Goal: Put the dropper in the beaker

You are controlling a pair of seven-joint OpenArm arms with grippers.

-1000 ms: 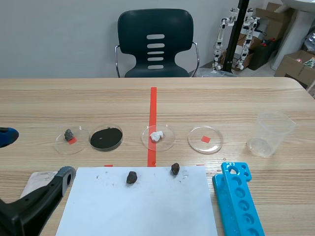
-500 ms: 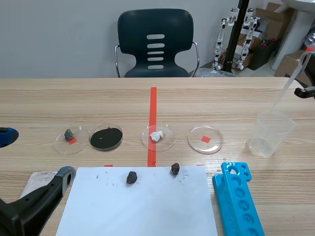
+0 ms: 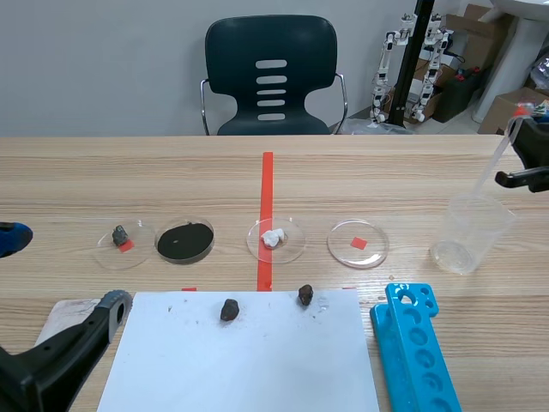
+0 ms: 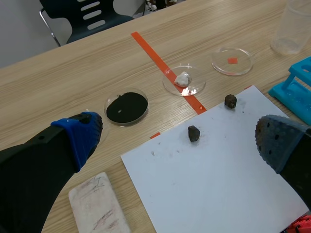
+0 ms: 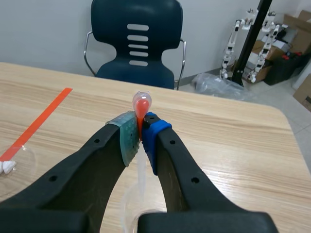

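Note:
A clear plastic beaker [image 3: 470, 233] stands upright at the table's right side. My right gripper [image 3: 525, 129] hangs above and just right of it, shut on the dropper [image 3: 497, 159]. The dropper's clear tube slants down-left, and its tip is at about the beaker's rim. In the right wrist view the dropper's red bulb [image 5: 142, 104] sticks out past the pinching pads of the right gripper [image 5: 141, 133]. My left gripper [image 4: 177, 141] stands open well above the table, left of the white paper [image 4: 218, 179] at the near left, holding nothing.
Four petri dishes lie in a row: grey stone [image 3: 124, 237], black powder [image 3: 185, 241], white lump [image 3: 275, 239], red chip [image 3: 358, 244]. Two dark stones [image 3: 229, 310] [image 3: 305, 295] rest on the paper. A blue tube rack [image 3: 414, 348] lies near right, a smudged block [image 4: 97, 206] near left.
My right gripper came in from the right edge with the dropper and has moved further in and lower toward the beaker. The left arm has not moved.

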